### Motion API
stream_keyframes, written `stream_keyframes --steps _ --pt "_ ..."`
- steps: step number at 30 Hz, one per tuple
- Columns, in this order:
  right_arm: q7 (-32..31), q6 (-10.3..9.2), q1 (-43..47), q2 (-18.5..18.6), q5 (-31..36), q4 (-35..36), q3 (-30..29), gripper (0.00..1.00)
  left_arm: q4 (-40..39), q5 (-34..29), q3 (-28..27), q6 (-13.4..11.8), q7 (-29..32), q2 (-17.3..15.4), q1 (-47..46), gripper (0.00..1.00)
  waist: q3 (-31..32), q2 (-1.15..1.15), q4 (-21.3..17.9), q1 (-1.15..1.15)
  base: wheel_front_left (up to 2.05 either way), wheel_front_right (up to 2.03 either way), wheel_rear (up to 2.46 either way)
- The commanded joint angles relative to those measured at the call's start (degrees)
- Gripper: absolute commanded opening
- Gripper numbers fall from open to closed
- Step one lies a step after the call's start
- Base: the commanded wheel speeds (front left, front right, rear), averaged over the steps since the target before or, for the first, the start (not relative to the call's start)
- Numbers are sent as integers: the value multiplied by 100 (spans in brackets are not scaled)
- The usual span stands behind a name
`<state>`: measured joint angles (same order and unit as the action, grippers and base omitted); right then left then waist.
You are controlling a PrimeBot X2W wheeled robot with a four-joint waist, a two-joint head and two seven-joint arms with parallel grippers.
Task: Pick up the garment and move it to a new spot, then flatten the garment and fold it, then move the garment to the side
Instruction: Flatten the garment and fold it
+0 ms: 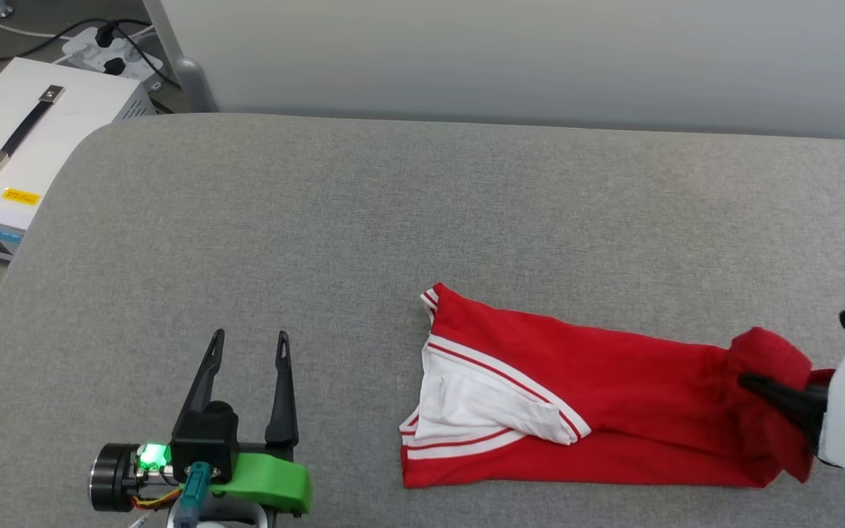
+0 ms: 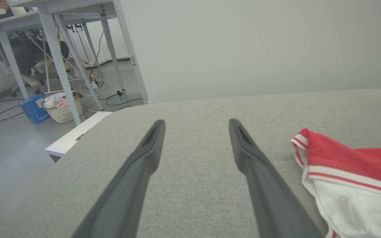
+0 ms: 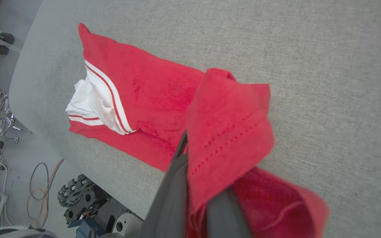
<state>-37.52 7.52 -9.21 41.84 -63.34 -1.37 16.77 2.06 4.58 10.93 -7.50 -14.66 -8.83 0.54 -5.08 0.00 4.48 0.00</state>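
Observation:
The garment (image 1: 598, 396), a red jersey with white sleeves and red-and-white stripe trim, lies folded into a long strip on the grey padded table (image 1: 393, 220). Its print is hidden. My right gripper (image 1: 749, 383) is shut on the strip's right end, which is lifted and draped over the fingers (image 3: 174, 185) as a red flap (image 3: 227, 132). My left gripper (image 1: 250, 337) stands open over bare table, well to the left of the garment (image 2: 352, 178), with nothing between its fingers (image 2: 144, 158).
A white equipment box (image 1: 19, 139) with a black handle sits on the floor past the table's left edge, beside a power strip (image 1: 111, 51). A grey wall runs behind the table. A person sits at a desk (image 2: 61, 19) far off, near a basket (image 2: 61, 110).

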Motion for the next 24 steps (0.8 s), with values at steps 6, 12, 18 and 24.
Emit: stream_keyframes --steps 6,12,18,24 --pt "-509 -3 -754 -519 386 182 587 0 39 -109 -37 95 -34 136 -130 100 -199 0 152 0 0 0 0" --pt "-618 -3 -1596 -1053 851 -256 1346 0 74 -165 -50 160 -34 224 -306 100 -412 0 286 0 0 0 0" --pt "-462 -3 -2329 -1573 1119 -988 2022 0 98 -204 -65 191 -34 304 -454 100 -575 0 382 0 0 0 0" --pt "-213 -3 -2814 -1963 1362 -1759 2688 0 136 -230 -51 224 -34 374 -574 100 -730 0 449 0 0 0 0"
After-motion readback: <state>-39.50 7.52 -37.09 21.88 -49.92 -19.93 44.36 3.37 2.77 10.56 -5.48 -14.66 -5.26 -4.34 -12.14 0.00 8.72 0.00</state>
